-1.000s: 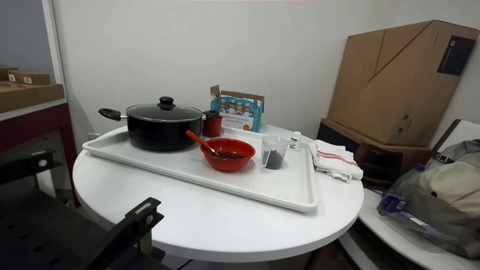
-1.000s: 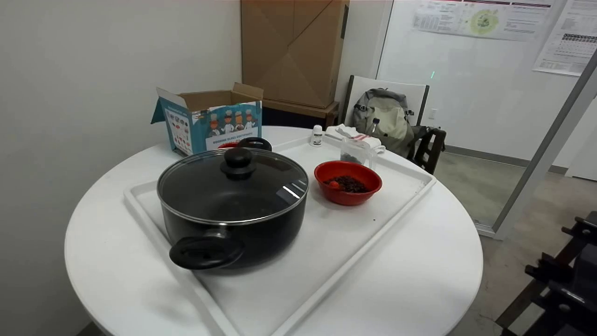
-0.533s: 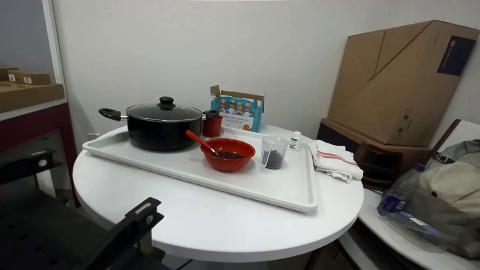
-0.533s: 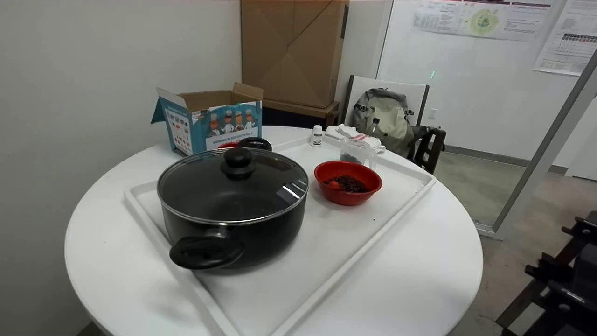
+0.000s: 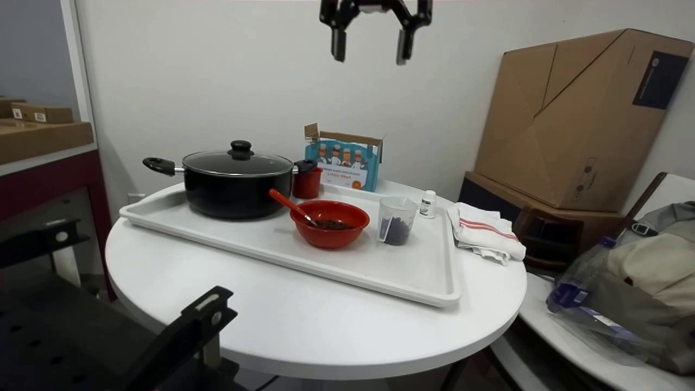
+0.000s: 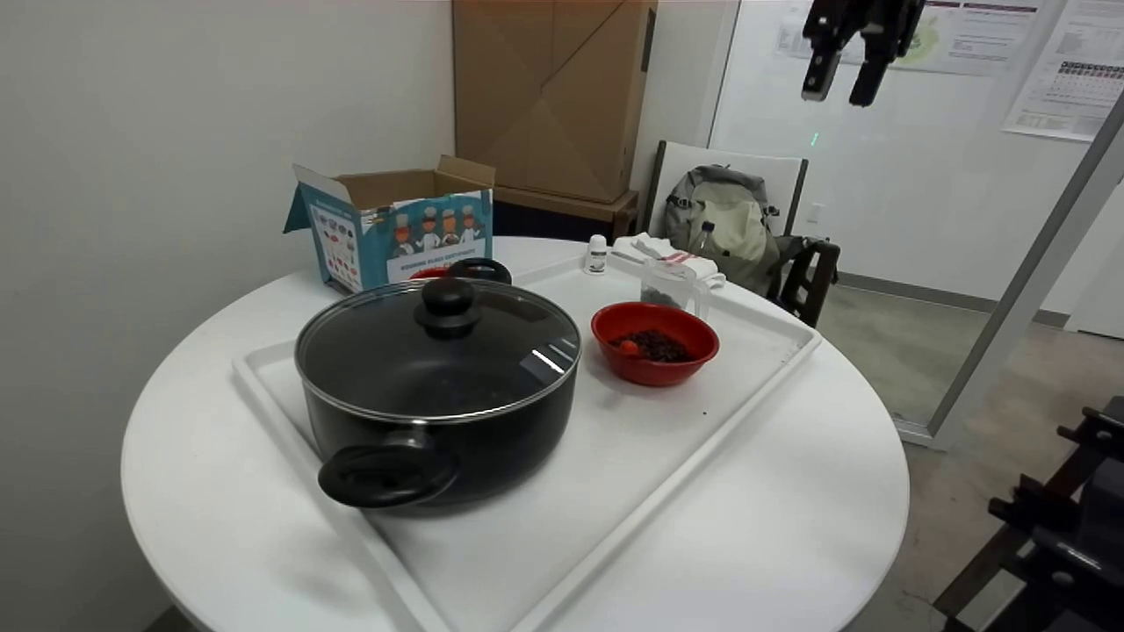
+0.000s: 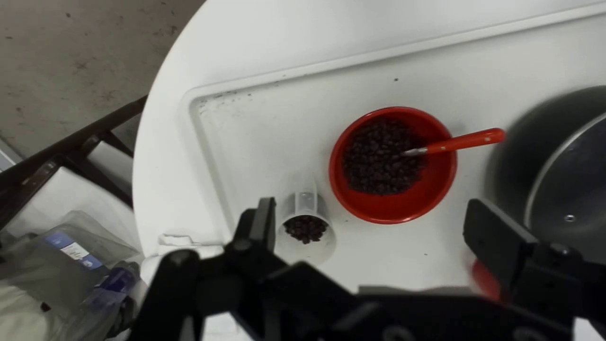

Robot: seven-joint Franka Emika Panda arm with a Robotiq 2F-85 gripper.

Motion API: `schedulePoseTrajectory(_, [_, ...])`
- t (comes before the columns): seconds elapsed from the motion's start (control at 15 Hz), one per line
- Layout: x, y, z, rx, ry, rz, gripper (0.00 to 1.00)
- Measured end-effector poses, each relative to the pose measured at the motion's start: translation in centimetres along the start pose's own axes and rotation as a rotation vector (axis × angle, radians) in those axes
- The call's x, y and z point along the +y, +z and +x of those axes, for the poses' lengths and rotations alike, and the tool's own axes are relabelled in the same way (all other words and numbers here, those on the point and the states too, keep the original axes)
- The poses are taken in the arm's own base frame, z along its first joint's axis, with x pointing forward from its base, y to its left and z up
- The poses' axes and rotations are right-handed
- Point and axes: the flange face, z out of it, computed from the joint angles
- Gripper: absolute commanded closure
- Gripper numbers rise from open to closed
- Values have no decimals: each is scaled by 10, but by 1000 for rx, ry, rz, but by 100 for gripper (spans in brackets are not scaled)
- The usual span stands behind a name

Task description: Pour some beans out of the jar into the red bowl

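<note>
The jar (image 5: 397,225) is a clear plastic cup with dark beans in its lower part. It stands upright beside the red bowl (image 5: 330,239) on the white tray (image 5: 374,279). In the wrist view the jar (image 7: 305,203) shows its handle and its beans (image 7: 305,228). The red bowl (image 7: 378,208) holds dark beans (image 7: 383,158) and a red-handled spoon (image 7: 466,140). My gripper (image 5: 370,57) is open and empty, high above the tray in both exterior views (image 6: 839,92). In the wrist view its fingers (image 7: 371,208) are wide apart, with the jar near the left finger.
A black lidded pot (image 5: 239,190) stands beside the bowl. A red cup (image 5: 307,184) and a teal box (image 5: 347,163) stand behind. A small white bottle (image 5: 428,204) is near the jar. A white towel (image 5: 486,233) lies at the tray's edge.
My gripper has come into both exterior views from the top, where it was out of view before. The jar, bowl and pot have not moved.
</note>
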Motion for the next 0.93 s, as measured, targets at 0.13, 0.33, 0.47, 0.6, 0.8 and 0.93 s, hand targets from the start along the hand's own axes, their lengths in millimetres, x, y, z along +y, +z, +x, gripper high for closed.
schedulePoseTrajectory(0.13, [26,29,19,-22,-6,-37,0])
schedulePoseTrajectory(0.33, [49,71,50,-45,-32,-49,0])
schedulePoseTrajectory(0.47, [54,95,70,-55,-47,-41,0])
schedulePoseTrajectory(0.6, [52,114,87,-63,-57,-20,0])
schedulePoseTrajectory(0.8, [45,140,106,-71,-65,16,0])
schedulePoseTrajectory(0.93, [43,155,115,-78,-60,36,0])
